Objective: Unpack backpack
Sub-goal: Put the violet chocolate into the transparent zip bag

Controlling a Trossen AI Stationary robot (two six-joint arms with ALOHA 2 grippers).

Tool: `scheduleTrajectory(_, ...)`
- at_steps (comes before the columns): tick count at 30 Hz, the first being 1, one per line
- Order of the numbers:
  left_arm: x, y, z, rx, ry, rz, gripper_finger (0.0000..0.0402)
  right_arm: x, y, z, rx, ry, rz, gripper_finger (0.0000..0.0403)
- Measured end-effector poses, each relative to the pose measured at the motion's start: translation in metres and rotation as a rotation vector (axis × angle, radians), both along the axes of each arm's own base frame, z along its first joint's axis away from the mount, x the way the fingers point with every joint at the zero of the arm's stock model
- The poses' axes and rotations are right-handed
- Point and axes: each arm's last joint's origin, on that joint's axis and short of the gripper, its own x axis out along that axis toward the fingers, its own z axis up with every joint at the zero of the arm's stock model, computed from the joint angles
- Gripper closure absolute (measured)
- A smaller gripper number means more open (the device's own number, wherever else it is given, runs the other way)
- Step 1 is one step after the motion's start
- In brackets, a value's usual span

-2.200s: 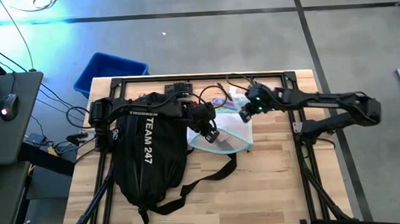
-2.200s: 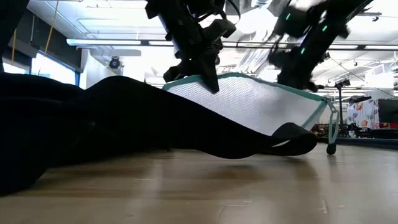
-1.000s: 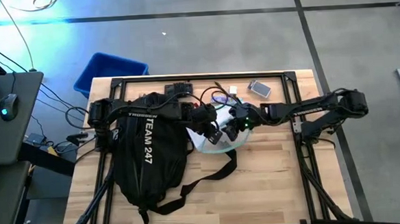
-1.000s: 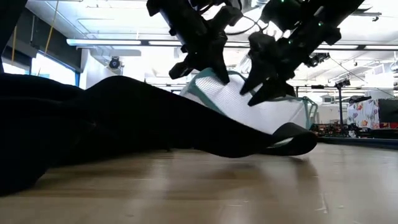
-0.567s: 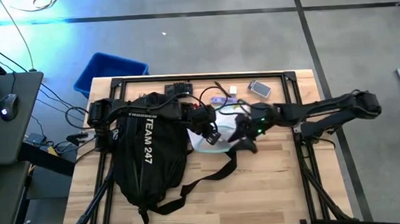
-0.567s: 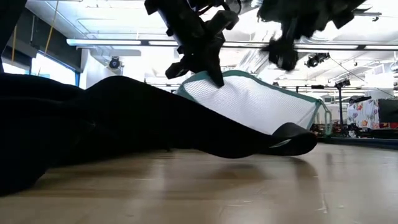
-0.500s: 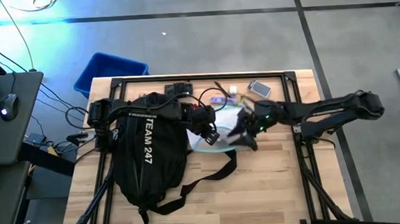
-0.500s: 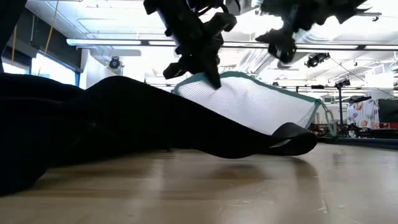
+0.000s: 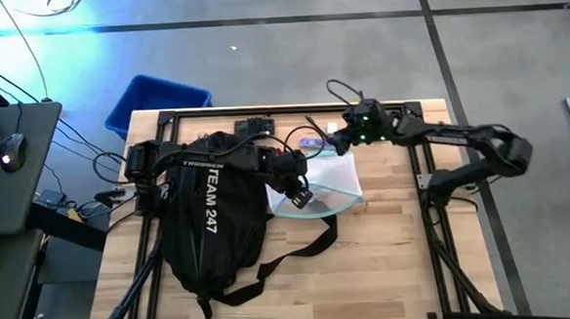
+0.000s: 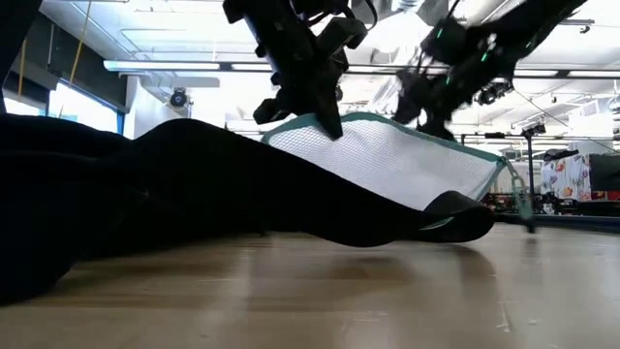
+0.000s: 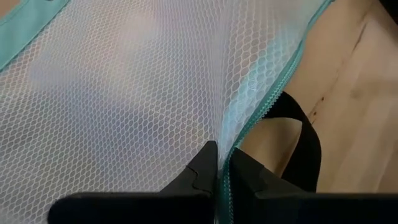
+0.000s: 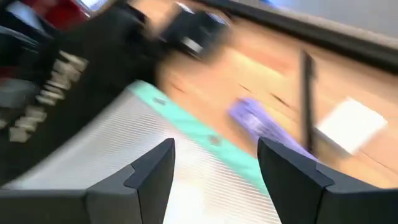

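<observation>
Left gripper (image 9: pixel 301 193) is pinching the mesh bag (image 9: pixel 327 182).
Right gripper (image 9: pixel 347 137) is hanging open, holding nothing, over the far end of the mesh bag.

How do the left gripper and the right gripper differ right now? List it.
The left gripper is shut on the teal edge of the white mesh pouch; the right gripper is open and holds nothing. The left gripper sits beside the backpack, over the pouch; the right gripper hovers nearer the table's far edge. Both are dark two-finger grippers.
</observation>
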Motion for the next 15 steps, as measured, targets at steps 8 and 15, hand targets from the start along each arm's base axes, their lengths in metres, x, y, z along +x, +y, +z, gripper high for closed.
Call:
scheduleTrajectory(8, 0.0, -0.001, 0.0, 0.007, -0.002, -0.017, 0.0402, 0.011, -0.032, -0.057, 0.091, 0.23, -0.066, 0.0192)
scheduleTrajectory(15, 0.0, 0.0, 0.0, 0.008, -0.003, -0.016, 0.0402, 0.029, -0.049, -0.07, 0.041, 0.316, -0.084, 0.0192)
